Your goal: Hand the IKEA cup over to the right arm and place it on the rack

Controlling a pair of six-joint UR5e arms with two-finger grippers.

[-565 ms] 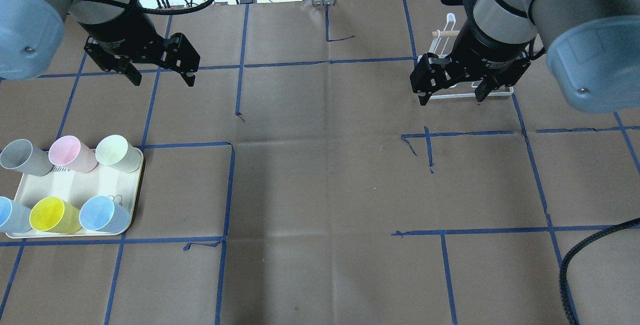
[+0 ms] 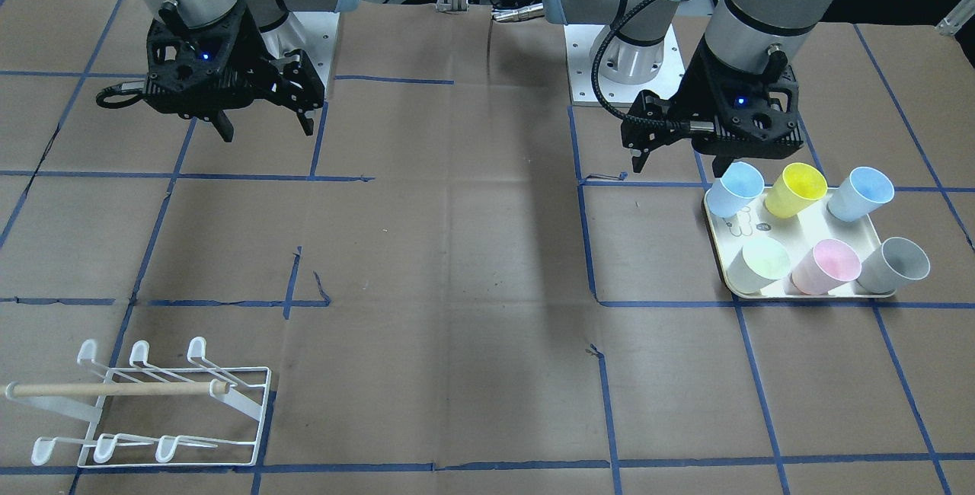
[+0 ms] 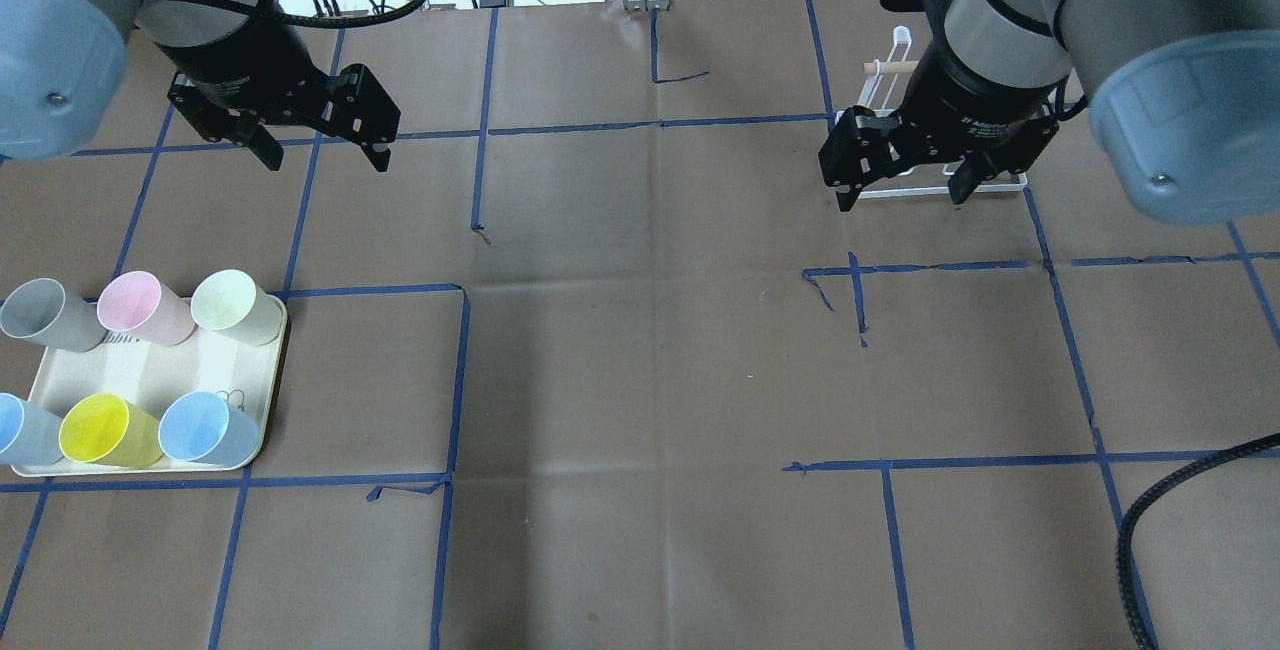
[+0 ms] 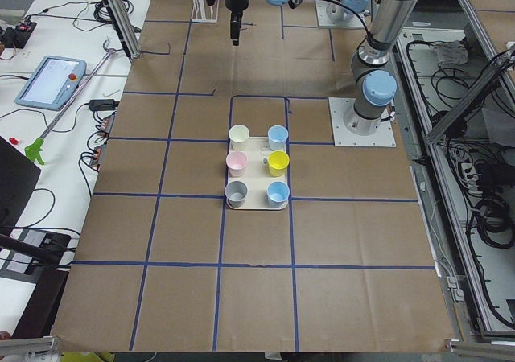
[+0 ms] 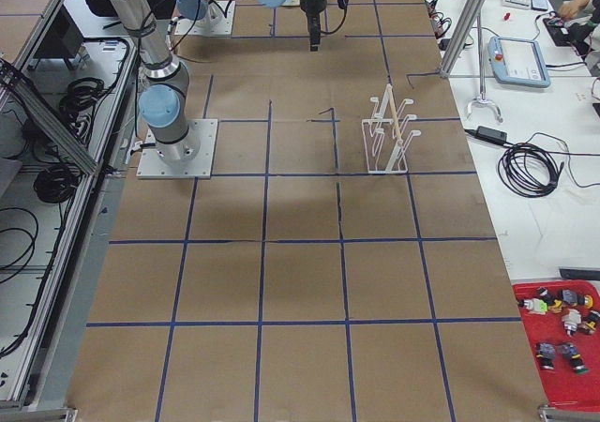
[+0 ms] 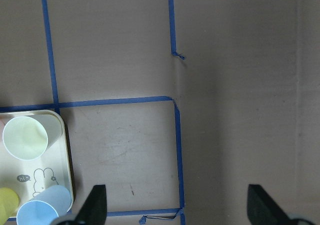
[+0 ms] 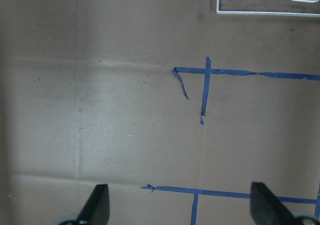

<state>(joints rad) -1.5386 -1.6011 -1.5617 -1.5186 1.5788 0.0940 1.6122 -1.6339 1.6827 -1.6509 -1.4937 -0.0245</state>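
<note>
Several IKEA cups stand on a cream tray [image 3: 200,360] at the near left: grey [image 3: 45,315], pink [image 3: 140,308], pale green [image 3: 235,305], yellow [image 3: 105,430] and two blue, one of them [image 3: 205,427] nearest the tray's right edge. My left gripper [image 3: 325,165] is open and empty, high above the table beyond the tray; its wrist view shows the pale green cup [image 6: 25,137]. The white wire rack [image 2: 152,403] with its wooden dowel stands at the far right. My right gripper [image 3: 902,198] is open and empty, hovering just in front of the rack [image 3: 900,194].
Brown paper with blue tape lines covers the table [image 3: 650,380]. A black cable [image 3: 1150,530] loops in at the near right. Cables and a spare gripper lie beyond the far edge. A teach pendant [image 5: 516,61] and a red parts tray [image 5: 562,338] sit on the side bench.
Both arms have shifted only very slightly. Both grippers stay open and empty, and the cups and rack have not moved.
</note>
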